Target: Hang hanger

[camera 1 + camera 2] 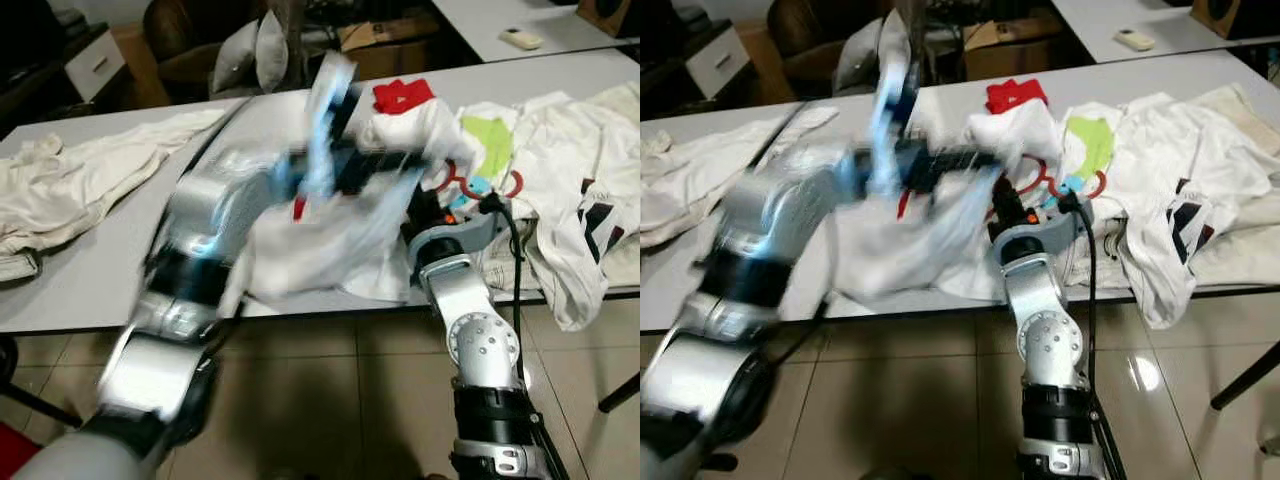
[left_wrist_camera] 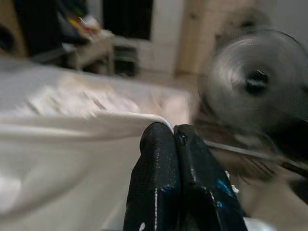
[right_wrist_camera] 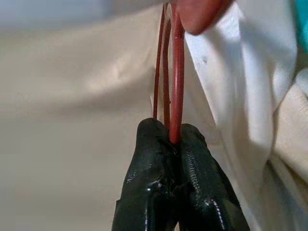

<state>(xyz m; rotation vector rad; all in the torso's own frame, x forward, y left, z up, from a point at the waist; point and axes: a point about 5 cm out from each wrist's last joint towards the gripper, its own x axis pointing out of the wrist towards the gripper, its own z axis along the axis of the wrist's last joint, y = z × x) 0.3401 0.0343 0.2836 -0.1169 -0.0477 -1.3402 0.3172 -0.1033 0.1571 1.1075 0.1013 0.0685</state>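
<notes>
A red wire hanger (image 3: 174, 72) runs up from my right gripper (image 3: 172, 137), whose fingers are shut on its thin rods. In the eye views that gripper (image 1: 428, 205) is over the table, with the hanger's red loops (image 1: 452, 186) just beyond it among white clothes. My left arm (image 1: 200, 230) is motion-blurred and raised over the table (image 1: 100, 270), lifting a white garment (image 1: 320, 240). The left gripper (image 2: 173, 132) is shut on that garment's edge (image 2: 96, 120).
A cream garment (image 1: 70, 170) lies at the table's left and white shirts (image 1: 570, 200) spill over its right front edge. A red cloth (image 1: 403, 96) sits at the back. Chairs and a box stand behind. A fan (image 2: 255, 82) is in the left wrist view.
</notes>
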